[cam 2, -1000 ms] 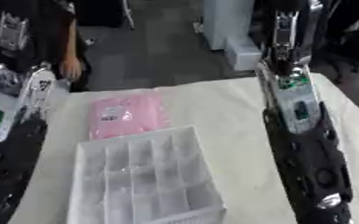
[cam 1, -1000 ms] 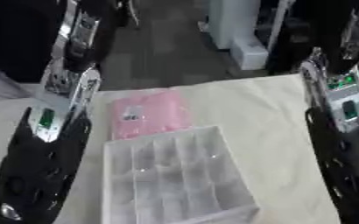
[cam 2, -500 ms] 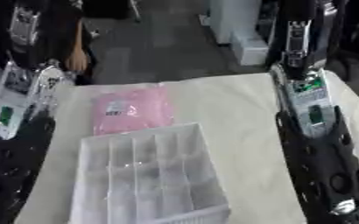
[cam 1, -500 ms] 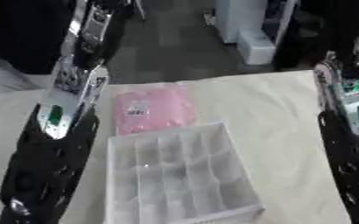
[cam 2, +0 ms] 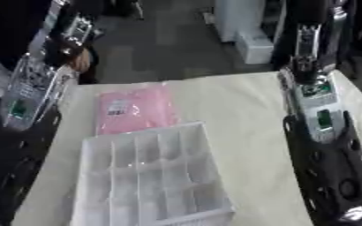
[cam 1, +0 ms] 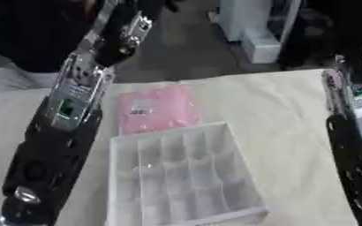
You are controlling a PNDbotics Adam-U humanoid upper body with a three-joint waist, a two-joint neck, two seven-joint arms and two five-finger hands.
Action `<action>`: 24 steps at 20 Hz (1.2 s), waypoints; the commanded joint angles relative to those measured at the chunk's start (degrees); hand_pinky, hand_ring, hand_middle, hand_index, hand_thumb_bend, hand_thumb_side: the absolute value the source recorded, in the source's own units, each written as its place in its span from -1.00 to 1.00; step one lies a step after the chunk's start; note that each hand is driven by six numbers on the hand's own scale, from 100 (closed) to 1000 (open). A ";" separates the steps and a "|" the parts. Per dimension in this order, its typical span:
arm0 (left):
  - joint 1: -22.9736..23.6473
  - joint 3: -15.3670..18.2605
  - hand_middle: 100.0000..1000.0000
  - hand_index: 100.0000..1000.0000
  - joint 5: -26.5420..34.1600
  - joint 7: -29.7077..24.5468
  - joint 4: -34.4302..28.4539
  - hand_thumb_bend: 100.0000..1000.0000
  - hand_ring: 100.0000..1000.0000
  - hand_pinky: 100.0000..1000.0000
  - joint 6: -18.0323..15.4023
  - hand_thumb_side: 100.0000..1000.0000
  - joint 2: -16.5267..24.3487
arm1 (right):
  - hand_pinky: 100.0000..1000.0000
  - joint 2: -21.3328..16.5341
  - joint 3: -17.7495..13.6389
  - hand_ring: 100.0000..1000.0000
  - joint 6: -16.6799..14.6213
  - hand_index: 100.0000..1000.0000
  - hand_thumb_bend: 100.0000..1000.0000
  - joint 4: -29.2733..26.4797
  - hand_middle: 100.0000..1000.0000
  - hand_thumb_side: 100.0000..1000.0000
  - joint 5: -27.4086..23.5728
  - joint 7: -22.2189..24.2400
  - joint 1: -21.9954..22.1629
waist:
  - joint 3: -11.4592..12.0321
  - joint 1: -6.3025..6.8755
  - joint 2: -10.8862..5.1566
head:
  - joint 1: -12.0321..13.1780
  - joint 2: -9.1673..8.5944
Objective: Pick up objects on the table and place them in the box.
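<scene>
A flat pink packet (cam 1: 157,108) with a small white label lies on the cream table top, just behind a clear plastic box (cam 1: 180,176) divided into several empty compartments. My left hand (cam 1: 41,172) stands at the lower left beside the box. Its fingers (cam 1: 80,88) slant up and inward past the packet's left side and hold nothing. My right hand (cam 2: 331,176) stands at the lower right, well away from the box. Its fingers (cam 2: 315,92) also point up, holding nothing. Neither hand touches the packet or the box.
The table's far edge (cam 1: 215,79) runs just behind the packet, with dark floor beyond it. A white cabinet (cam 1: 254,31) stands on that floor at the back. Bare cloth (cam 2: 238,132) lies between the box and my right hand.
The whole picture has shifted a little, so the camera moved. The packet and box lie as before, and both hands stay raised and open.
</scene>
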 commanded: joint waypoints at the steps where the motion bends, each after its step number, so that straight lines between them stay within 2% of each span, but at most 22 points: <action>1: -1.76 -0.15 0.52 0.50 -2.12 0.12 1.00 -1.00 0.24 0.04 -0.83 0.36 0.95 | -0.15 -1.01 -0.13 0.27 0.39 0.32 -1.00 -1.22 0.52 0.26 -0.63 0.66 -0.20 | -0.11 0.19 0.12 | -1.05 -0.01; 9: -2.71 -0.13 0.51 0.48 -2.18 0.42 1.29 -1.00 0.21 0.02 -1.13 0.44 0.87 | -0.21 -1.98 -0.15 0.22 1.21 0.28 -1.00 -1.99 0.52 0.24 -2.02 3.51 -0.60 | -0.31 1.64 4.22 | -2.79 -0.01; 15: -3.76 0.22 0.52 0.47 -1.77 0.36 1.35 -1.00 0.20 0.00 -0.98 0.45 1.34 | -0.25 -3.08 -0.48 0.19 1.74 0.25 -1.00 -2.46 0.51 0.23 -3.09 5.64 -1.42 | -0.02 2.82 7.80 | -2.57 -0.01; 16: -3.97 0.35 0.52 0.47 -1.92 0.37 1.43 -1.00 0.20 0.00 -0.91 0.42 1.59 | -0.26 -3.29 -0.53 0.19 1.82 0.25 -1.00 -2.57 0.51 0.23 -3.22 6.00 -1.63 | 0.08 3.03 8.62 | -2.34 -0.01; 18: -4.38 0.50 0.53 0.48 -3.05 0.04 1.83 -1.00 0.20 0.00 -0.66 0.14 2.38 | -0.28 -3.69 -0.68 0.18 1.96 0.24 -1.00 -2.73 0.51 0.22 -3.47 6.65 -1.93 | 0.21 3.31 9.92 | -2.05 -0.01; 19: -4.63 0.62 0.54 0.48 -4.10 -0.21 2.10 -1.00 0.20 0.00 -0.54 0.10 2.73 | -0.28 -3.85 -0.77 0.17 2.01 0.24 -1.00 -2.79 0.51 0.22 -3.61 6.93 -2.05 | 0.24 3.39 10.35 | -1.95 -0.01; 20: -5.08 0.75 0.56 0.51 -6.16 -0.67 2.60 -1.00 0.21 -0.01 -0.18 -0.06 3.76 | -0.29 -4.11 -0.85 0.17 2.02 0.24 -1.00 -2.84 0.51 0.22 -3.68 7.23 -2.19 | 0.29 3.51 10.99 | -1.88 -0.01; 22: -6.42 0.82 0.58 0.54 -11.28 -1.65 3.86 -1.00 0.24 0.01 0.94 -0.21 5.73 | -0.29 -4.54 -1.03 0.16 1.97 0.23 -1.00 -2.88 0.51 0.22 -3.83 7.71 -2.40 | 0.33 3.68 11.87 | -1.70 -0.01; 23: -7.27 0.71 0.61 0.59 -14.40 -2.35 4.49 -1.00 0.28 0.05 1.44 -0.40 6.88 | -0.30 -4.72 -1.09 0.16 1.95 0.23 -1.00 -2.88 0.51 0.19 -3.90 7.91 -2.48 | 0.35 3.76 12.19 | -1.58 -0.01; 24: -8.30 0.42 0.62 0.63 -17.95 -3.28 5.07 -0.92 0.31 0.07 1.68 -0.39 8.38 | -0.30 -4.92 -1.15 0.16 1.94 0.23 -1.00 -2.84 0.51 0.21 -3.95 8.10 -2.50 | 0.41 3.85 12.46 | -1.48 -0.01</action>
